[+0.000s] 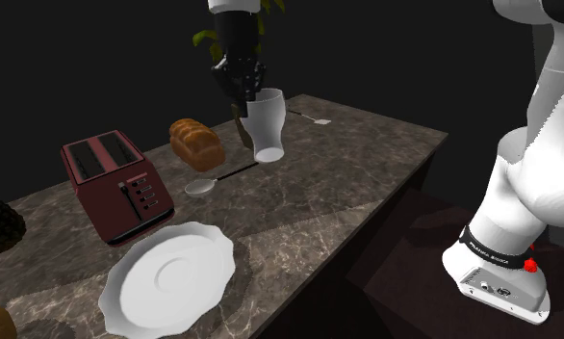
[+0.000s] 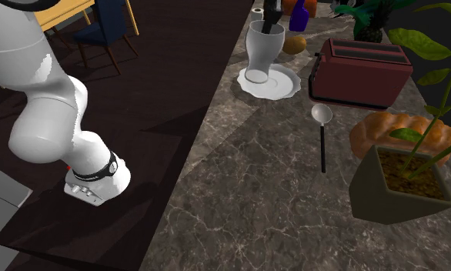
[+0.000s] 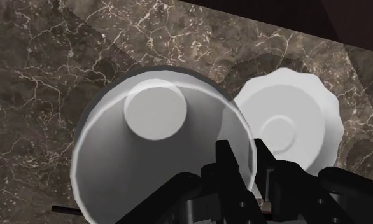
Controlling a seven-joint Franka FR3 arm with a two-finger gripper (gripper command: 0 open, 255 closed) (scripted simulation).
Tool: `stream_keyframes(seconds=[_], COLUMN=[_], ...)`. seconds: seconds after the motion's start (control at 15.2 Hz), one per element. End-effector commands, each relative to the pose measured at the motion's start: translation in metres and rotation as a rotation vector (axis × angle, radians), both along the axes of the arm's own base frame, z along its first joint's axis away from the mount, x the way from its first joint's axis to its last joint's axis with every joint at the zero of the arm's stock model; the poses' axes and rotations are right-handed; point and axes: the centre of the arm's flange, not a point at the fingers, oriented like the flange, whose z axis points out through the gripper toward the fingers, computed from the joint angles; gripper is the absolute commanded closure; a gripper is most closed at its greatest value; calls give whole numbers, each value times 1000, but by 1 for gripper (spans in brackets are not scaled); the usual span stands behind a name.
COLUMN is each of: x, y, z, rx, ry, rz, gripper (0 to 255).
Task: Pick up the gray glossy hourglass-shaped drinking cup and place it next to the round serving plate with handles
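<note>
A pale grey glossy cup with a narrow waist hangs upright, well above the dark marble counter. My black gripper comes down from above and is shut on the cup's rim, one finger inside and one outside. In the wrist view the fingers pinch the rim of the cup, and the white scalloped plate lies just beside it. That plate sits near the counter's front in the shoulder view. In the second exterior view the cup overlaps the plate.
A dark red toaster stands behind the plate. A bread loaf and a spoon lie near the cup. A potted plant stands at the counter's end. The counter edge drops to the floor toward my stand.
</note>
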Motion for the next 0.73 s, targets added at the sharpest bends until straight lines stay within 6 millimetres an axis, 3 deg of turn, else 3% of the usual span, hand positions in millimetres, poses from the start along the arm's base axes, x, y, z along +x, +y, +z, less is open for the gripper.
stream_keyframes(seconds=[0.0,0.66], x=[-7,-7], y=[11,11], z=[-3,-55], rx=[1,1], ry=[-1,-1], rz=[-2,-2], gripper=[255,255])
